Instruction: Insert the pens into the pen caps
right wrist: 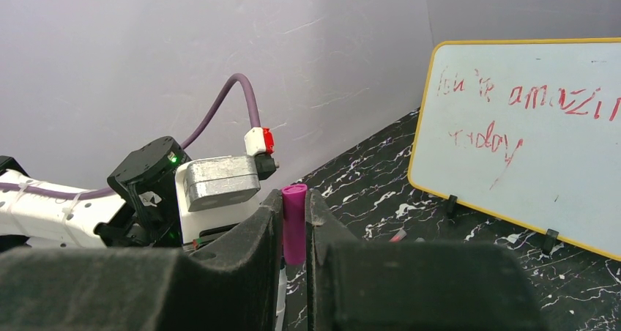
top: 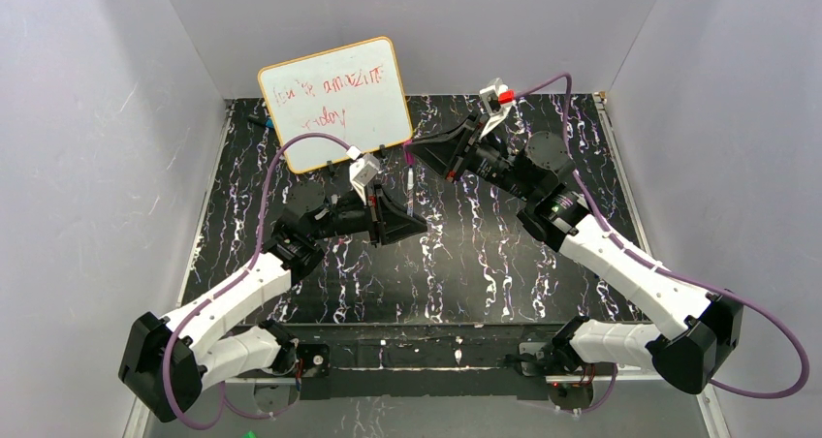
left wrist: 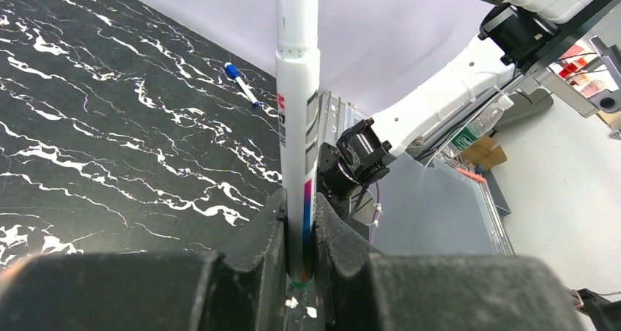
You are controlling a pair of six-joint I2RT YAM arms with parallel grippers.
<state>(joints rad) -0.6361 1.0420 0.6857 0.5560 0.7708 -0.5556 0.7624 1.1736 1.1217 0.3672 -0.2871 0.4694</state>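
Aloft over the marbled counter (top: 485,264), a white pen (left wrist: 296,126) stands pinched between the fingers of the left end effector (left wrist: 299,208). Its upper end sits just below a magenta cap (right wrist: 294,232) clamped in the right end effector (right wrist: 294,199); contact cannot be judged. A whiteboard (right wrist: 527,133) stands propped behind, and a blue-tipped marker (left wrist: 242,84) lies on the counter.

Pale grey walls (top: 97,118) surround a black tabletop (top: 485,259) veined with white.
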